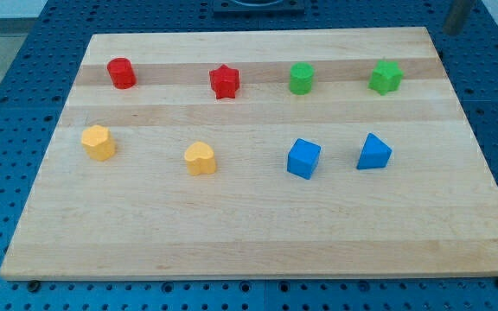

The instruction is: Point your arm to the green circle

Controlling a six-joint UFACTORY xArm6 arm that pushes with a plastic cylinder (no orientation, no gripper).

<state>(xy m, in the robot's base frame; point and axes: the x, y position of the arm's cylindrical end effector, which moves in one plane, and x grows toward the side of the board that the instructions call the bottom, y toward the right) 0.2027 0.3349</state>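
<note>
Right now the green circle (301, 79) sits on the wooden board (258, 233), top row, and everything else is placed on it too. Just to its view-right: green star (386, 77). To its view-left: red star (224, 82), then red cylinder (121, 73) further left. Below it, slightly off: blue cube (303, 159), w/ blue triangle-ish block (373, 152) below-right. Below-left: yellow heart (201, 159), and yellow hexagon-ish block (98, 142) far left. My tip shows just off the board's top-right corner, well to the view-right of the circle; no hand state to read.
</note>
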